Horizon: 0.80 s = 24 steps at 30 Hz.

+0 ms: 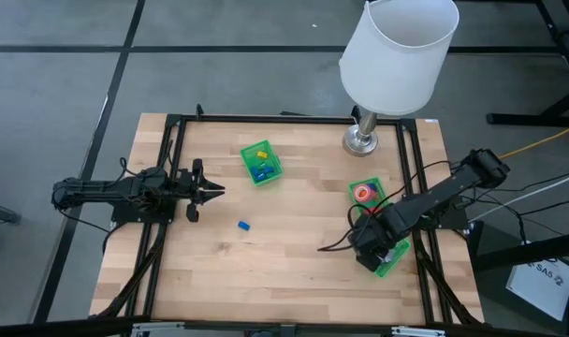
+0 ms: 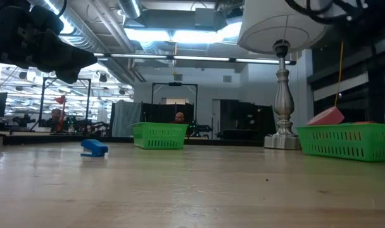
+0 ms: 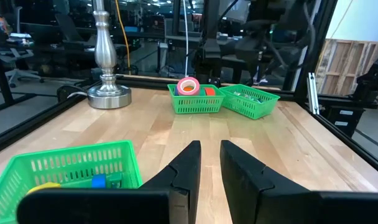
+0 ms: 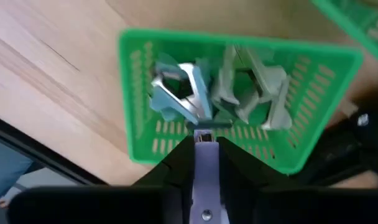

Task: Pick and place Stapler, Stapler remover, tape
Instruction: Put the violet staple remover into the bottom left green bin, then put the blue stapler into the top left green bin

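1. Directly below the right gripper, narrow around a grey staple remover, waits the near green basket; release centred above it.
2. Farther off, tape fills another basket.
3. Across the desk, the left gripper hovers, narrow, empty.

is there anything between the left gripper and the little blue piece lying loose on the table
Nothing visible. In the high view, bare wood separates the left gripper from the small blue piece. The nearest green basket sits off to the side, not on that line.
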Each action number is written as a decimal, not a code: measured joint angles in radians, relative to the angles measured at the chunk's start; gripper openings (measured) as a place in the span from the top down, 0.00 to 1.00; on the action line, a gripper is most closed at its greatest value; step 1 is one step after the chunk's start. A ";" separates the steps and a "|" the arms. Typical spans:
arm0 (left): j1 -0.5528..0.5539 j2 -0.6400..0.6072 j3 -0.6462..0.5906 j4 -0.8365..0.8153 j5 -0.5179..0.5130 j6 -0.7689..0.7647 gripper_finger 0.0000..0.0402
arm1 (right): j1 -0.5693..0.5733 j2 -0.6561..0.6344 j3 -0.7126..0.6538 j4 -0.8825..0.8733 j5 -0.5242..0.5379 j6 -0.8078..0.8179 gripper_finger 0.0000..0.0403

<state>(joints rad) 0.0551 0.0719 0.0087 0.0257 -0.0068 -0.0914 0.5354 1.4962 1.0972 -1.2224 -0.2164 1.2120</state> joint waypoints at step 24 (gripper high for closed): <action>0.000 0.000 0.000 0.000 0.000 0.000 0.85 | -0.158 -0.023 -0.041 0.419 -0.047 -0.333 0.63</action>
<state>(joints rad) 0.0555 0.0719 0.0086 0.0257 -0.0067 -0.0914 0.3776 1.4728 1.0565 -0.8036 -0.2632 0.8790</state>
